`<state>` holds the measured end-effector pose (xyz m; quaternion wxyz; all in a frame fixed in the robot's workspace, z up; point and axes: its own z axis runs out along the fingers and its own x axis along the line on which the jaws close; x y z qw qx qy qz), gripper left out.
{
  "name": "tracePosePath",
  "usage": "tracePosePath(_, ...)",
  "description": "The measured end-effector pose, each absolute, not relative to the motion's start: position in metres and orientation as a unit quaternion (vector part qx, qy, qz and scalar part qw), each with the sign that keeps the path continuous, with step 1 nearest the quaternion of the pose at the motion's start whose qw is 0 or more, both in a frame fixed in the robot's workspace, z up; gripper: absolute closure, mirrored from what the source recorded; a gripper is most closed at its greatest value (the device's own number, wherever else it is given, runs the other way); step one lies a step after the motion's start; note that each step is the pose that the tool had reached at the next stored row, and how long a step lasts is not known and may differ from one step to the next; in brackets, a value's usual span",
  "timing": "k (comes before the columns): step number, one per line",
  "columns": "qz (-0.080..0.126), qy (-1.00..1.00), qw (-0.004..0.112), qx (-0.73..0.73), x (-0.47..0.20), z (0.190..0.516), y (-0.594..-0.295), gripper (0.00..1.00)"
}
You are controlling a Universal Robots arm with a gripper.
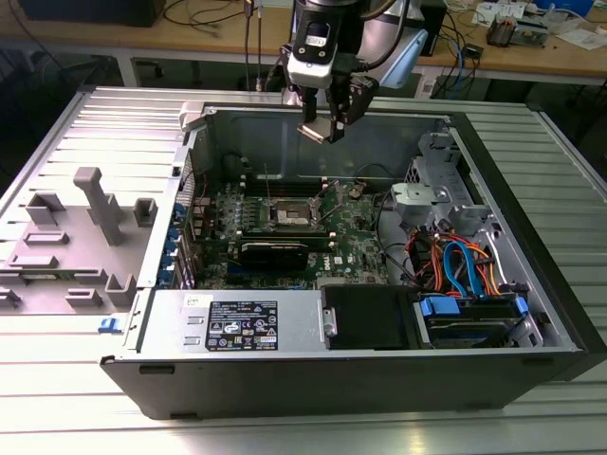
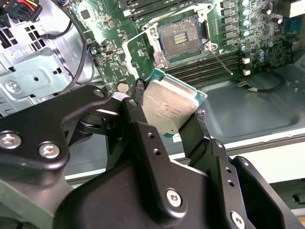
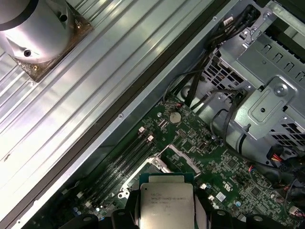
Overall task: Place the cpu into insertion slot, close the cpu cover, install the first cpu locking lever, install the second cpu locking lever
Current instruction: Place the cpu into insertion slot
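Observation:
My gripper (image 1: 323, 129) hangs above the open computer case, near its back wall, shut on the cpu (image 1: 314, 133). In the second wrist view the cpu (image 2: 169, 106) is a silver-topped square with a green edge, tilted and clamped between the two black fingers (image 2: 139, 121). Below it, apart from it, the insertion slot (image 2: 181, 38) lies uncovered on the green board, dark centre showing. The cpu cover (image 2: 127, 51) stands swung open beside the slot. A thin lever (image 2: 219, 59) sticks out on the slot's other side. In the first wrist view the cpu (image 3: 166, 202) hides most of the slot.
A grey drive cage (image 1: 424, 196) with orange and blue cables (image 1: 459, 263) fills the case on the exterior view's right. A long black card (image 1: 273, 253) lies just in front of the slot (image 1: 288, 217), memory slots (image 2: 209, 67) beside it. A grey fixture (image 1: 95, 204) stands outside on the exterior view's left.

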<state>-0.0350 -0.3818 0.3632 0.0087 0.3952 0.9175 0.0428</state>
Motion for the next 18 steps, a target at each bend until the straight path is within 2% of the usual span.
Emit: tracePosePath(18, 0.043, 0.909, 0.010, 0.414, -0.0360, 0.3620, -0.3820, 0.45)
